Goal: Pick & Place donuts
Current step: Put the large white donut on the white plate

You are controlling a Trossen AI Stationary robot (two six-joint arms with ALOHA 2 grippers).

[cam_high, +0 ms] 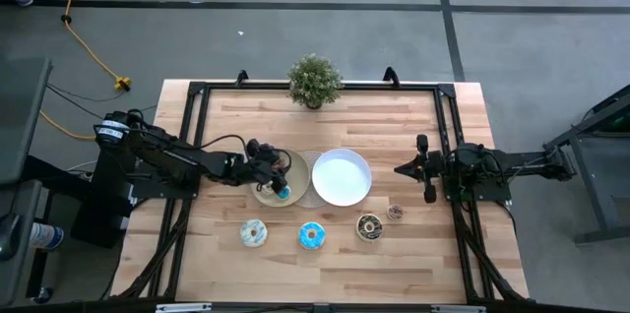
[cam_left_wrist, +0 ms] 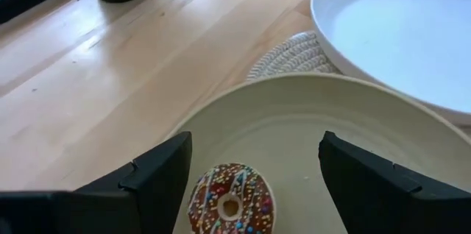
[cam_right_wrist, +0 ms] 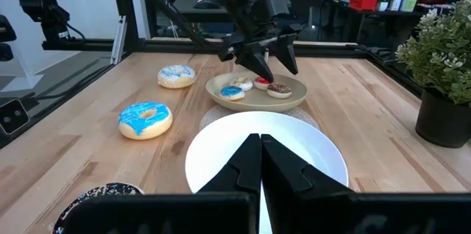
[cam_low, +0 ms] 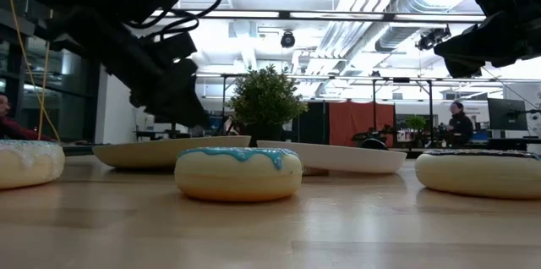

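While the right gripper (cam_right_wrist: pixel 259 162) rests pressed together, the left gripper (cam_left_wrist: pixel 250 179) spreads clear around the brown sprinkled donut (cam_left_wrist: pixel 230 200) inside the beige plate (cam_left_wrist: pixel 383 127) rim.

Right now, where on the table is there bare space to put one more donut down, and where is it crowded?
The white plate is bare. Open wood lies between the plant and both plates, and along the near edge below the donut row. It is crowded on the beige plate: small donuts lie there, with the open left gripper over them. The right gripper waits, shut, beside the white plate.
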